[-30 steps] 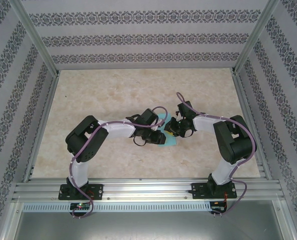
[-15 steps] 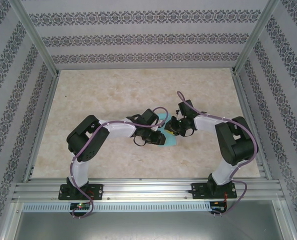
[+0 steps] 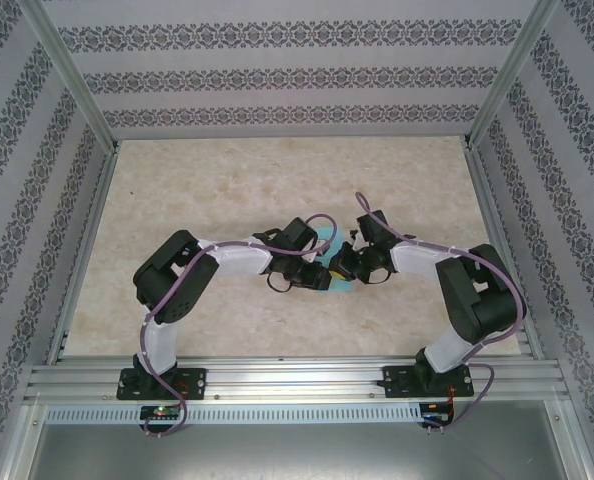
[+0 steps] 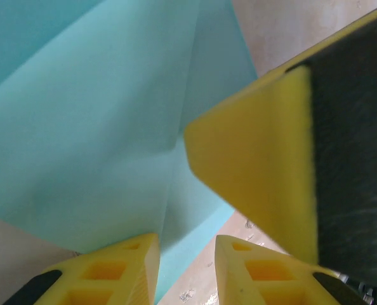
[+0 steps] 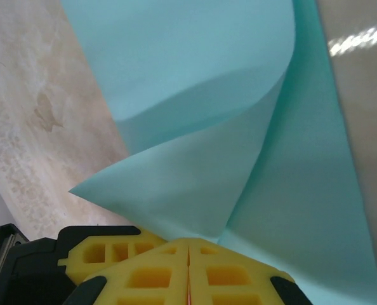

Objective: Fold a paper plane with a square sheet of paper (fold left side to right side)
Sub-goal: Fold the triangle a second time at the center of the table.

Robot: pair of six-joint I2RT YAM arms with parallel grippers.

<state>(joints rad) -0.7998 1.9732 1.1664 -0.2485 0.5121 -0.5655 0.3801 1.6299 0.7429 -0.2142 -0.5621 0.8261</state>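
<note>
1. The light turquoise square sheet of paper (image 3: 339,286) lies on the beige marbled tabletop (image 3: 227,190) at mid-table, directly between the two grippers. Its long run goes from the far side toward the near edge, slightly slanted.
2. The black-and-yellow right gripper (image 5: 188,254) has its jaws pressed together with no gap. The sheet (image 5: 195,63) runs into the fingertips, so it appears to pinch one layer by its edge. That layer rises off the table and curls over, with one free corner pointing toward the bare tabletop (image 5: 36,95).
3. The black-and-yellow left gripper (image 4: 187,254) has its jaws apart, with a clear gap. The sheet (image 4: 99,127) lies flat beneath them and passes under that gap; nothing looks clamped. Whether the tips press on the paper cannot be told.
4. A crease line runs up the sheet from just ahead of the left fingertips. A yellow finger (image 4: 258,165), judged to be the right gripper's, stands just beside it.
5. The coming move likely turns on this: the right gripper holds the raised flap, and the left gripper (image 3: 312,275) sits on the opposite side, near the crease. The flap should swing across that line while the left side anchors the paper.
6. The grippers are very near each other, so a collision or a skewed fold is the risk.
</note>
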